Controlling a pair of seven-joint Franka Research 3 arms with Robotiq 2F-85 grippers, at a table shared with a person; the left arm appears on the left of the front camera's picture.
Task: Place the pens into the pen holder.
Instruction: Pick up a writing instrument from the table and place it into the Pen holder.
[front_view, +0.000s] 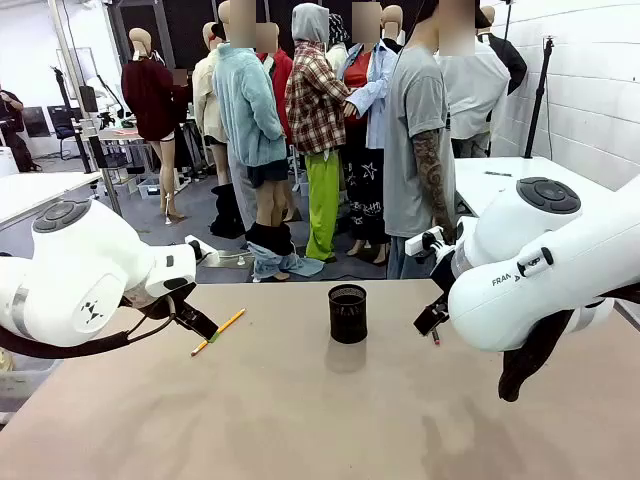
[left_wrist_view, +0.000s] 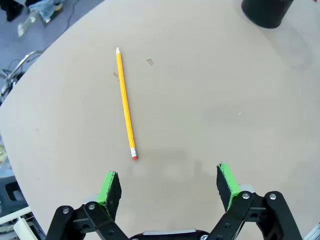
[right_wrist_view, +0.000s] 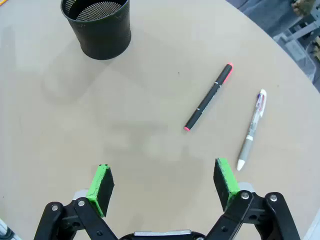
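The black mesh pen holder (front_view: 348, 313) stands upright mid-table, also at the top of the right wrist view (right_wrist_view: 97, 27) and as a dark corner in the left wrist view (left_wrist_view: 265, 11). A yellow pencil (front_view: 219, 331) (left_wrist_view: 125, 104) lies flat on the table's left side, ahead of my left gripper (left_wrist_view: 169, 186), which is open and holds nothing. A black pen with pink ends (right_wrist_view: 209, 97) and a whitish pen (right_wrist_view: 251, 129) lie flat to the right of the holder, ahead of my open right gripper (right_wrist_view: 163, 184). A short end of the dark pen (front_view: 435, 337) shows by the right arm.
The tan table (front_view: 300, 420) has a rounded edge, seen at the left wrist view's left (left_wrist_view: 20, 100) and the right wrist view's upper right (right_wrist_view: 280, 45). A person (front_view: 420, 140) stands at the far side. Both white arms flank the front view.
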